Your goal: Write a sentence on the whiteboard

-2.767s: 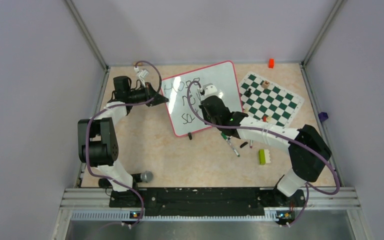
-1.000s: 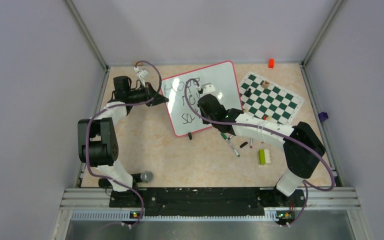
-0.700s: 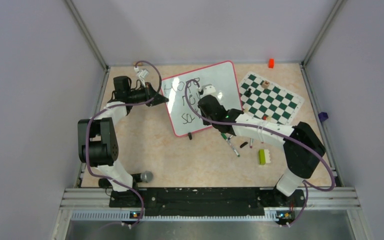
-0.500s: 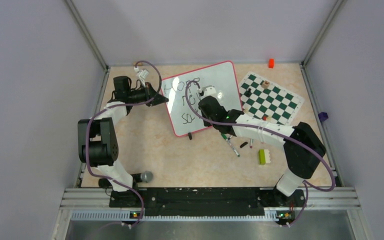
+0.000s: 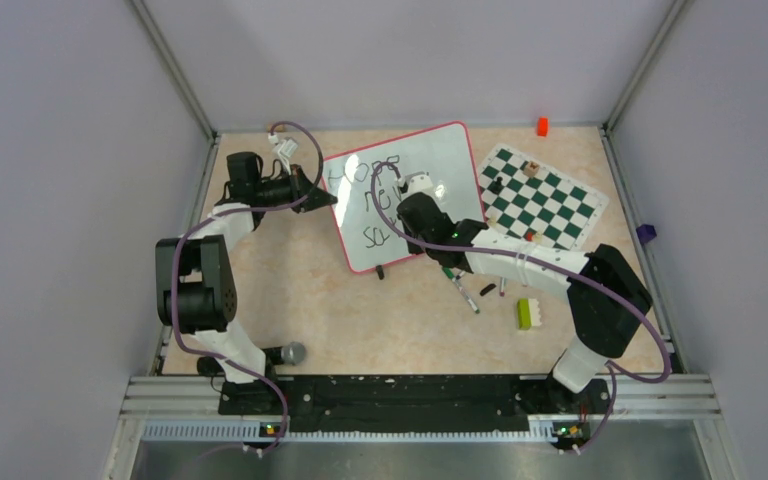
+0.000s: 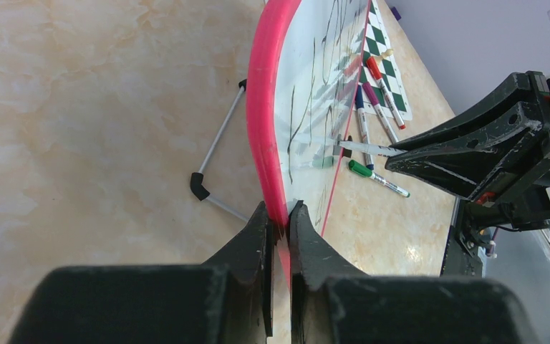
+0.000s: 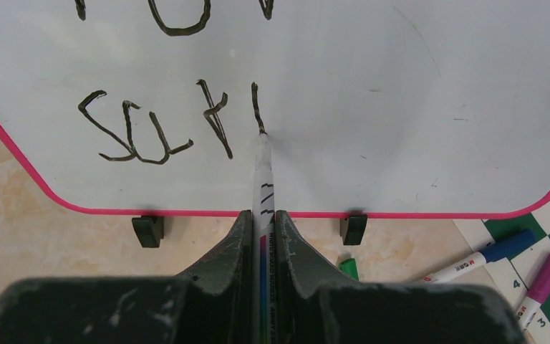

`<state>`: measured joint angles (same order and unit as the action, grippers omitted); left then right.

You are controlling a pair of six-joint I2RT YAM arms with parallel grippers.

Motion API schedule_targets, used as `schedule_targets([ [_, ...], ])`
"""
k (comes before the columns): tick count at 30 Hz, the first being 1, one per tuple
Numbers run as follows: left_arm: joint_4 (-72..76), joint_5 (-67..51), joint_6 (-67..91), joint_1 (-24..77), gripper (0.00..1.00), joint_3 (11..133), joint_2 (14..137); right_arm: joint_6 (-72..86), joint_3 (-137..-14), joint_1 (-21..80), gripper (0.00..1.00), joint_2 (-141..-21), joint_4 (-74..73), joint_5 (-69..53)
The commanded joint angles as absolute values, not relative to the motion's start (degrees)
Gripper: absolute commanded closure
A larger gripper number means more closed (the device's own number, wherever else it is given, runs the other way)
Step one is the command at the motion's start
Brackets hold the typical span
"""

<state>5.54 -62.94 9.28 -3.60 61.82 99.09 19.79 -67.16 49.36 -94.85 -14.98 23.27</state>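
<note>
The whiteboard [image 5: 430, 160] sits toward 12 o'clock on the surface [image 5: 310, 300]. The left pincer [image 6: 278, 215] is clamped tight on its 9 o'clock edge. The right pincer [image 7: 261, 218] grips a marker [image 7: 263, 172], its tip touching the third line of the sentence [image 7: 159, 136]. Best to press lightly, steady the board, and space the remaining letters toward 3 o'clock.

whiteboard [image 5: 440, 150] recorded as glossy white, rimmed in red-pink; the two clips [image 7: 147, 231] on its edge noted black. sentence [image 7: 107, 129] lettered in dark, thin strokes. held marker [image 7: 262, 172] seen white with black print, banded magenta then blue lower down. left gripper [image 6: 279, 215] and right gripper [image 7: 261, 215] both noted black. in the top view: chess mat [image 5: 550, 205], 2 o'clock, checked green and white; table [image 5: 360, 310] marbled beige-peach; small block [image 5: 541, 126], 1 o'clock, orange; brick [image 5: 526, 313], 4 o'clock, lime and white; cables [image 5: 182, 335] purple. loose pens capped blue [image 7: 505, 245] and purple.
</note>
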Motion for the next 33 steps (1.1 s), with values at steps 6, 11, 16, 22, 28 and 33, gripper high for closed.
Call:
schedule_targets([
  [6, 3.6, -51.9, 1.3, -2.3, 1.00, 60.7, 100.4, 20.8, -66.1, 49.2, 1.00, -93.2, -16.1, 23.4],
  [11, 3.6, -51.8, 1.3, -2.3, 1.00, 60.7, 100.5, 21.1, -66.5, 49.2, 1.00, -93.7, -17.0, 23.4],
  [16, 3.6, -51.9, 1.3, -2.3, 1.00, 60.7, 100.5, 21.2, -66.4, 49.3, 1.00, -93.6, -17.0, 23.6],
  [22, 3.6, -51.9, 1.3, -2.4, 1.00, 60.7, 100.4, 21.2, -66.5, 49.2, 1.00, -93.6, -17.0, 23.6],
  [28, 3.6, -51.9, 1.2, -2.3, 1.00, 60.7, 100.4, 20.8, -67.5, 49.2, 1.00, -94.6, -16.7, 23.8],
  [33, 3.6, -51.9, 1.3, -2.4, 1.00, 60.7, 100.3, 20.6, -68.8, 49.2, 1.00, -95.6, -16.9, 24.1],
])
